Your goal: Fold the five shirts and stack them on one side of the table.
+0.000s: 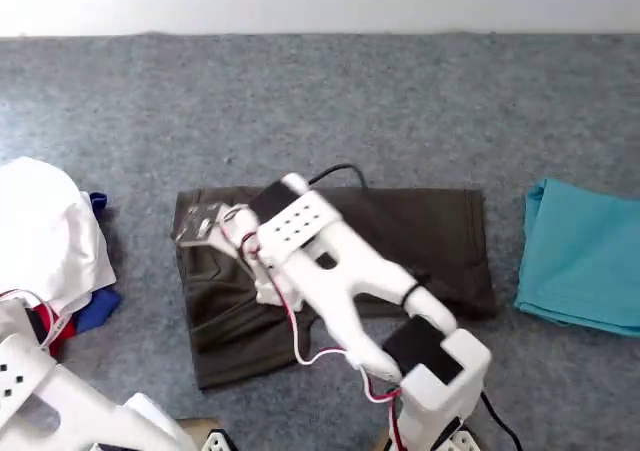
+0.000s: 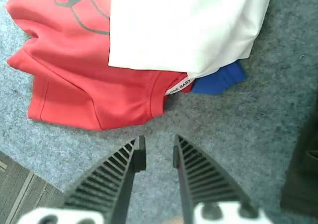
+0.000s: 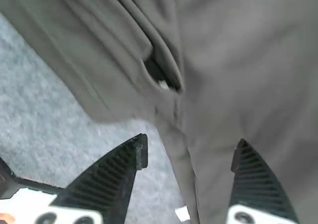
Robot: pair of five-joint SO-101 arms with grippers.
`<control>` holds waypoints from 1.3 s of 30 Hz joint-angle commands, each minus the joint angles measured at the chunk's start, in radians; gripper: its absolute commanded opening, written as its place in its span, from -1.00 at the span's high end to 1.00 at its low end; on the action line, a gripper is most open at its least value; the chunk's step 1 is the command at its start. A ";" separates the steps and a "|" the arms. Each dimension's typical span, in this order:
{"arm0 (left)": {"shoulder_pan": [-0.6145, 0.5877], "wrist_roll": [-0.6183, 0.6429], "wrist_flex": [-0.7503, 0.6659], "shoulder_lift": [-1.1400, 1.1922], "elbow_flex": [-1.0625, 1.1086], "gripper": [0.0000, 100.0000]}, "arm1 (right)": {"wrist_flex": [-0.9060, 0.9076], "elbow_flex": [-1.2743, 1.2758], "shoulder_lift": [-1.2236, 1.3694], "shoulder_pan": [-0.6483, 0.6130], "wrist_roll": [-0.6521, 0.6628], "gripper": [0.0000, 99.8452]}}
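At mid-table, over the olive shirt's hem, the right gripper hangs open and empty, so folding seems under way and next calls for pinching that edge, while the left gripper, slightly parted, hovers near the unfolded pile.

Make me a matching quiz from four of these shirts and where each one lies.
Shirts:
1 olive shirt
2 teal shirt
3 white shirt
4 red shirt

Places:
A on top, at the left
B under the right gripper
C alone at the right
D under the white shirt

Pairs: 1-B, 2-C, 3-A, 4-D
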 commanded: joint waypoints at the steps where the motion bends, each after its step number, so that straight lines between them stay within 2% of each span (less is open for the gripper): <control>1: -0.005 -0.009 0.008 0.003 -0.039 0.80 | -0.042 -0.034 0.031 -0.035 -0.011 0.44; 7: -0.002 -0.009 0.008 0.003 -0.036 0.80 | -0.059 -0.103 0.082 -0.056 -0.012 0.47; 13: 0.000 -0.008 0.002 0.003 -0.036 0.80 | 0.031 -0.218 0.217 -0.070 -0.005 0.81; 18: 0.000 -0.008 0.002 0.005 -0.035 0.80 | 0.165 -0.345 0.297 -0.071 -0.006 0.96; 24: 0.000 -0.008 0.002 0.005 -0.035 0.80 | 0.234 -0.433 0.297 -0.107 -0.005 0.98; 32: 0.000 -0.008 0.000 0.005 -0.035 0.80 | 0.236 -0.377 0.272 -0.242 -0.034 0.98; 39: 0.000 -0.008 -0.011 0.005 -0.035 0.80 | 0.234 -0.298 0.254 -0.203 -0.028 0.98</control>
